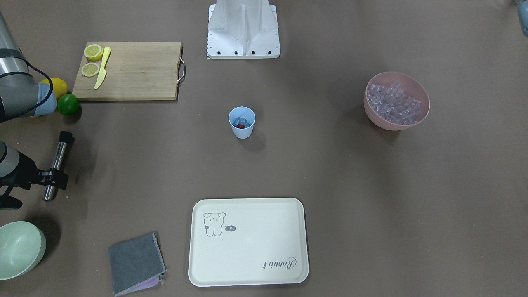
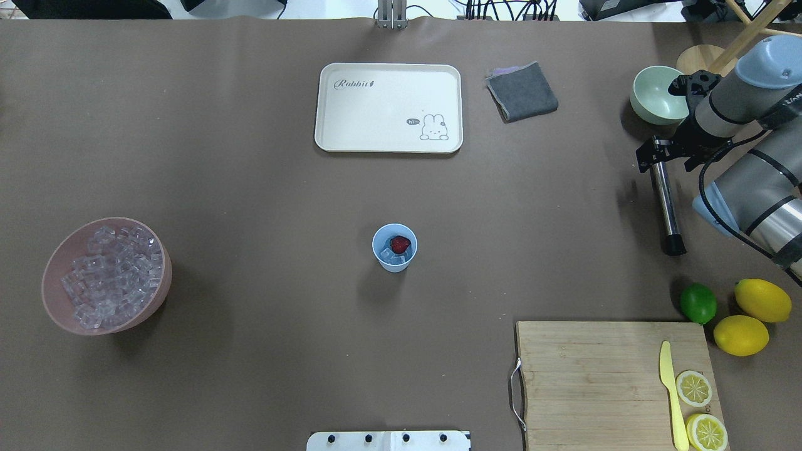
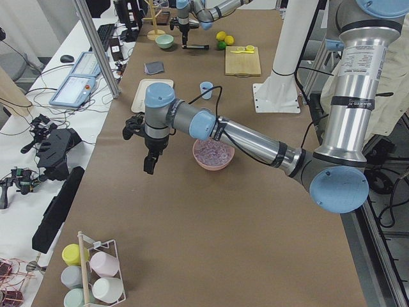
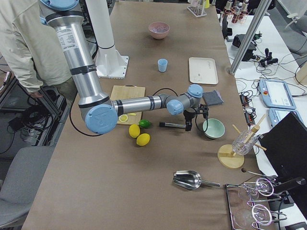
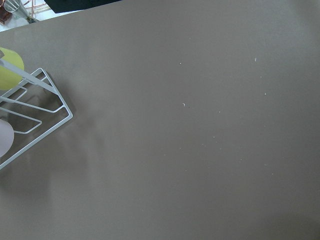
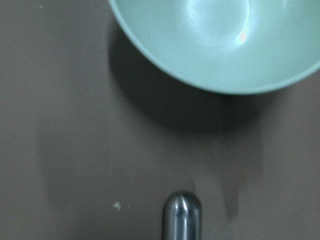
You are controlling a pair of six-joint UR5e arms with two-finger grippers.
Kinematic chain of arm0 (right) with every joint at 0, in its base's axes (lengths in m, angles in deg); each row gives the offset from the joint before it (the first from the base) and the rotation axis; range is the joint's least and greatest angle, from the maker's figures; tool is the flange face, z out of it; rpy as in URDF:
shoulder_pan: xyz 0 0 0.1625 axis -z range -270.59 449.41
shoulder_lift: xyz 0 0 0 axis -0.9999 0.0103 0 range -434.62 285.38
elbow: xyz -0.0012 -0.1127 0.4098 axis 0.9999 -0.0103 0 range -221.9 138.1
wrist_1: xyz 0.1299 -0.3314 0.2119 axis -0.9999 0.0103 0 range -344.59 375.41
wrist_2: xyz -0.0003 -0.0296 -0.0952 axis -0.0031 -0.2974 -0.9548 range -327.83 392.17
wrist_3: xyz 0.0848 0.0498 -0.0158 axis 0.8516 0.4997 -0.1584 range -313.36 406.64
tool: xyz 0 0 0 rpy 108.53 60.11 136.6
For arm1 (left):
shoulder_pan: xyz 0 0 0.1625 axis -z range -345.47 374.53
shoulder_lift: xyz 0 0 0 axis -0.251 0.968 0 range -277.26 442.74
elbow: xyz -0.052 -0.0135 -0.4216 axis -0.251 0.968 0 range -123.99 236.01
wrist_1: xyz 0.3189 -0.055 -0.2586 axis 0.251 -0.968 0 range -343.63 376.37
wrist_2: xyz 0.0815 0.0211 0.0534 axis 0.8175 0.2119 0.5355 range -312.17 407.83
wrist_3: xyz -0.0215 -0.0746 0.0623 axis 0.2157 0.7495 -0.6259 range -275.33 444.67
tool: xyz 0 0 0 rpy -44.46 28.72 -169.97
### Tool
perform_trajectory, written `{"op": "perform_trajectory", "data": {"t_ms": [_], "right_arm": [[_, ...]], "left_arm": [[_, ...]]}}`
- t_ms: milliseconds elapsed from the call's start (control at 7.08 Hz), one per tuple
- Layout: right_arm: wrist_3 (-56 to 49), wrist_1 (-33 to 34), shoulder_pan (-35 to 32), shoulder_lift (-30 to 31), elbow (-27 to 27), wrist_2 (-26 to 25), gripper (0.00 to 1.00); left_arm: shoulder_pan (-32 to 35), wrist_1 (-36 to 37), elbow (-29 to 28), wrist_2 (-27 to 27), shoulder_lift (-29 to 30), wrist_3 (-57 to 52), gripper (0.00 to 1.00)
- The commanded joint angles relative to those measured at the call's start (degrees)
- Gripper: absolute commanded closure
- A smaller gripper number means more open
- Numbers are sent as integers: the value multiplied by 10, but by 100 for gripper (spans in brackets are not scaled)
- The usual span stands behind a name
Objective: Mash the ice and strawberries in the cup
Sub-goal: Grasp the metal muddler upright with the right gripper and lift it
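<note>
The light-blue cup (image 1: pixel 241 122) stands upright mid-table, also in the overhead view (image 2: pixel 395 247). Inside it lie the red strawberry (image 2: pixel 400 243) and a few ice cubes (image 2: pixel 391 255). More ice (image 2: pixel 113 272) fills the pink bowl (image 2: pixel 156 300), far from the cup. My right gripper (image 2: pixel 658 160) is open around a steel muddler (image 2: pixel 665 207) near its far end, low over the table, well to the cup's side. The muddler's rounded end shows in the right wrist view (image 6: pixel 182 212). My left gripper (image 3: pixel 148 163) shows only in the exterior left view, beyond the pink bowl; its jaws are open.
A pale green bowl (image 2: pixel 658 95) sits just beyond the right gripper. A lime (image 2: pixel 698 303), two lemons (image 2: pixel 752 316) and a wooden board (image 2: pixel 595 376) with a yellow knife and lemon halves lie nearer the robot. A cream tray (image 2: pixel 388 106) and grey cloth (image 2: pixel 522 91) lie at the far side.
</note>
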Motion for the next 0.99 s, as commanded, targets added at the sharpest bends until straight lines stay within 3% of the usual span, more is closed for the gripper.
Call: {"op": "perform_trajectory", "data": {"t_ms": [0,282,423,847], "right_arm": [[0,-15,0,3,-9,1,11],[0,-16,0,2,-8,3,93],[-4,-16,0,1,-6,3,100],[-3,-16,0,-7,1,6,100]], "left_arm": [[0,0,2,0,0,-1,2],[0,0,1,0,1,-4,2],[0,0,1,0,2,-4,2],[0,0,1,0,4,-4,2]]}}
